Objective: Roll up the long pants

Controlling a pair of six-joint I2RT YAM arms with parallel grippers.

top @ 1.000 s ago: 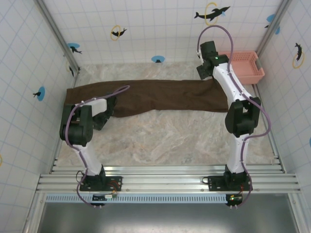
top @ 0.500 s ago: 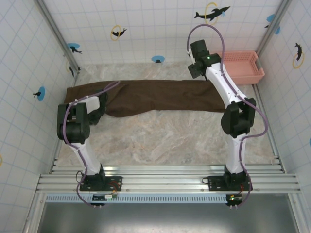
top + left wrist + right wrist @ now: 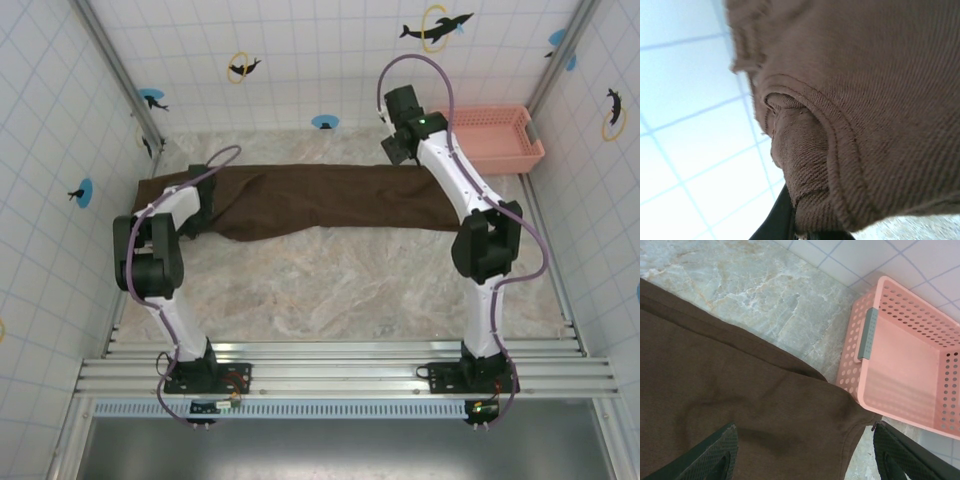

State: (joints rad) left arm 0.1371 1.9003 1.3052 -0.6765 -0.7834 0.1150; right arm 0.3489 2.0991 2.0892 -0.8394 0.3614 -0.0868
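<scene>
Grasp step, no roll yet: dark brown soft cloth long pants [image 3: 330,197] lay flat across the upper marble surface [image 3: 340,280], left hand [image 3: 799,225] apparently clamped on their bunched left edge, right hand [image 3: 802,455] spread apart over the right end near the pink plastic mesh basket [image 3: 852,360], probably needing to close there next.

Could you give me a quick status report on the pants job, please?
Right tool open over the long pants, right end. Left tool at left end, cloth bunched on it, grip unclear. Pants flat, unrolled. Pink basket near right end.

Bright, even light, soft shadows; the long pants [image 3: 875,100] slightly blurred close up.
</scene>
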